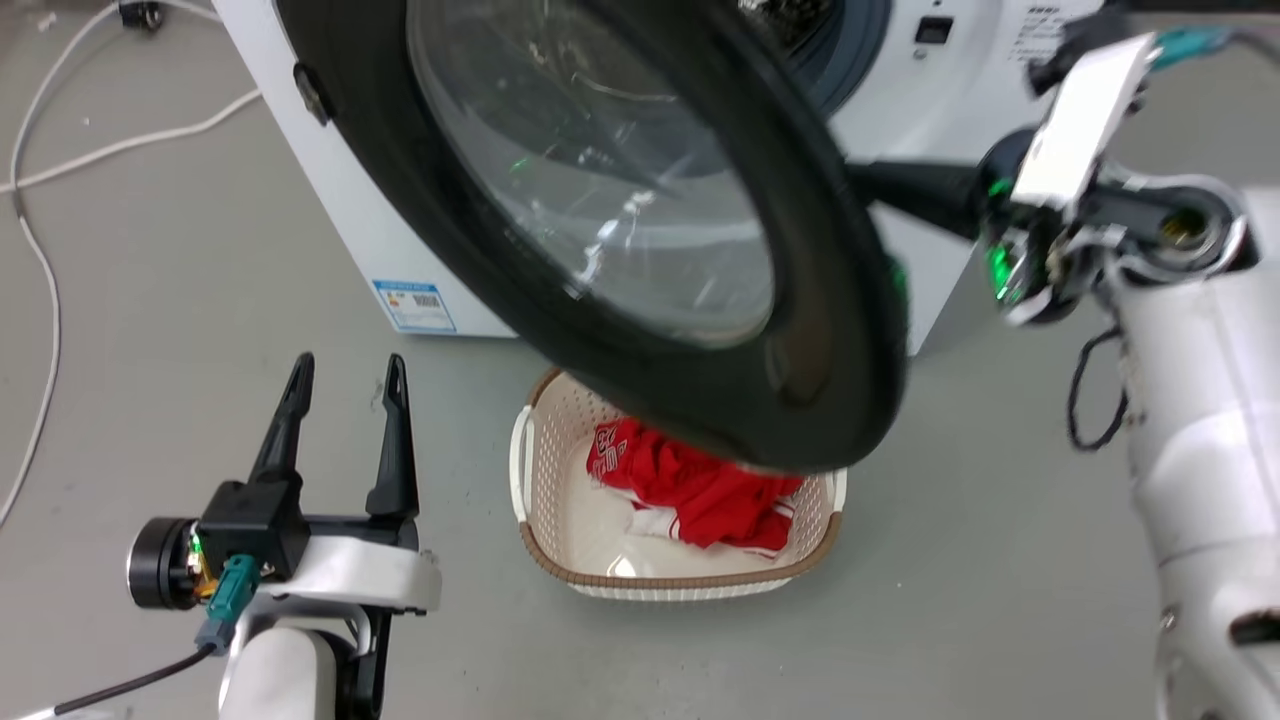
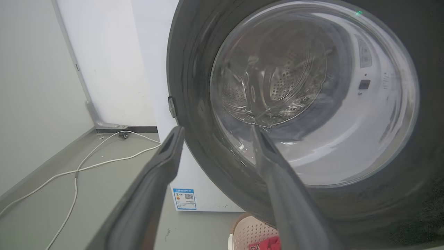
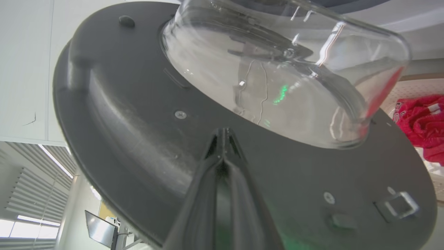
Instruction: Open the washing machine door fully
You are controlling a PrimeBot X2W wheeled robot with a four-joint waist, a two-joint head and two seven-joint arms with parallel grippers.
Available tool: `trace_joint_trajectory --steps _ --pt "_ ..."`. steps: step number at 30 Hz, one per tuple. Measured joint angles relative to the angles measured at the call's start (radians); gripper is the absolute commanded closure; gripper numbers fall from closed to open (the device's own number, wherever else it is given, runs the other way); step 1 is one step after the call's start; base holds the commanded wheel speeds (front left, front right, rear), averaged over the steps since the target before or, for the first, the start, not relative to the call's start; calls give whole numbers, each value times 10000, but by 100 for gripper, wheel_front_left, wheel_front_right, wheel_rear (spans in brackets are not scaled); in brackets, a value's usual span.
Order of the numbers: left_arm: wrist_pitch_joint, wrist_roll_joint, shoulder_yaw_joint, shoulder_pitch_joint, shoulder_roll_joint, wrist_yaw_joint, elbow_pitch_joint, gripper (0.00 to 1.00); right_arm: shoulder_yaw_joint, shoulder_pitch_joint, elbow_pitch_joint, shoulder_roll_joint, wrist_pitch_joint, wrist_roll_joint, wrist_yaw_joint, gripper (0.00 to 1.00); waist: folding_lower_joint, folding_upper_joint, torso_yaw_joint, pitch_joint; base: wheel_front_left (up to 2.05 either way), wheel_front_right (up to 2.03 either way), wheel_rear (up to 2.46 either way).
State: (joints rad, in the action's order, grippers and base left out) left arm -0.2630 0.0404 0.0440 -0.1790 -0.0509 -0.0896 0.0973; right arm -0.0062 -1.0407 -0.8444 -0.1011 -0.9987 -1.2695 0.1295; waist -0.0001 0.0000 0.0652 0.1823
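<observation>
Floor (image 1: 150,350): grey, under the machine, the basket and the cables.
Washing machine (image 1: 940,100): white box at the top of the head view, its front facing the robot.
Washing machine door (image 1: 820,300): swung out from the machine's front and hinged on the robot's left. In the head view its free edge hangs over the back part of the basket. The right wrist view shows its dark inner face (image 3: 138,132), with screws and a metal latch loop.
Glass bowl (image 1: 600,170): clear, set in the middle of the door, bulging from the inner face toward the machine.
Drum (image 2: 277,80): perforated steel, seen through the glass in the left wrist view. Whether anything lies inside cannot be told.
Laundry basket (image 1: 530,470): cream, perforated, brown-rimmed, on the floor just in front of the machine and partly covered by the door in the head view.
Red garment (image 1: 700,485): crumpled in the basket toward its back and right, with white lettering and stripes.
White cloth (image 1: 600,530): flat on the basket's bottom, under and beside the red garment.
Right gripper (image 3: 223,133): fingers clenched together with nothing between them. The tips are against the door's inner face just below the glass bowl.
Left gripper (image 1: 345,375): fingers spread and released, holding nothing, low at the robot's left and apart from the door.
Cables (image 1: 40,250): white, trailing across the floor left of the machine.
Label sticker (image 1: 413,305): blue and white, low on the machine's front.
</observation>
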Motion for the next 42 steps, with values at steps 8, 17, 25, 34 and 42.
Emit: trace_joint_trajectory --steps 8,17,25,34,42 --pt "0 81 -48 526 2 58 88 0 462 1866 1580 387 -709 -556 0 100 0 0 -164 -685 0 0 0" --pt "0 171 -224 832 2 119 198 0 2211 3526 3166 454 -644 -1962 0 100 -1 0 -204 -1189 0 0 0" --pt "0 247 -339 917 2 148 219 0 4010 3961 3766 483 704 -2905 0 100 -1 0 -207 -1251 0 0 0" --pt "0 316 -307 917 0 205 192 0 3971 4200 3783 497 4648 -1421 0 100 0 0 -388 -1181 0 0 0" --pt "0 316 -222 917 4 207 234 0 2778 5211 3404 109 8057 199 -2 100 0 0 -596 -1212 0 0 0"
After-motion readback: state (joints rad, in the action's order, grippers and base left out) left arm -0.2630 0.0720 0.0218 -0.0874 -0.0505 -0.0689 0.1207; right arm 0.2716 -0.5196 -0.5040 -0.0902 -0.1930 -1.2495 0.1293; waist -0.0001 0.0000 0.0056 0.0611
